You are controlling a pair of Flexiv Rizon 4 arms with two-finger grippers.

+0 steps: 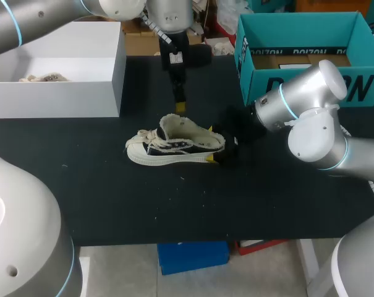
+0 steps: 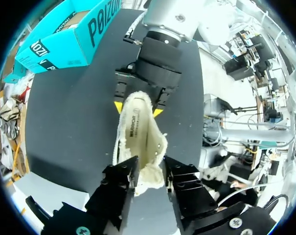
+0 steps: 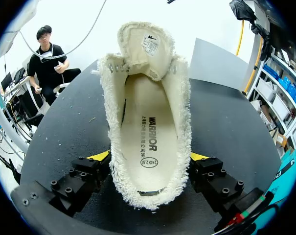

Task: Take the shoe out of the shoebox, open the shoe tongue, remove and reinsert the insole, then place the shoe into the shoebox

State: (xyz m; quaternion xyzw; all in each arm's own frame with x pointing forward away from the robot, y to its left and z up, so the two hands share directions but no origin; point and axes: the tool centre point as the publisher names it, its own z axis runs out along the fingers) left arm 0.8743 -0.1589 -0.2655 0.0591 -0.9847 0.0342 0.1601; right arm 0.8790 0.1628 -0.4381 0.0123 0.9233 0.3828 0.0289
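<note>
A black canvas shoe (image 1: 174, 147) with frayed edges lies on its sole mid-table, toe to the left. Its tongue (image 3: 147, 46) stands up, and the insole (image 3: 148, 132) shows inside. My right gripper (image 1: 210, 144) comes in from the right and clasps the heel, one yellow tip against each side (image 3: 150, 156). My left gripper (image 1: 181, 106) hangs down from the back, over the tongue. In the left wrist view my left gripper (image 2: 150, 177) holds nothing, and the shoe shows below its black fingers. The teal shoebox (image 1: 298, 59) stands open at the back right.
A white open box (image 1: 63, 93) stands at the back left with a pale item (image 1: 41, 78) inside. The black table top (image 1: 174, 204) reaches its front edge a short way in front of the shoe.
</note>
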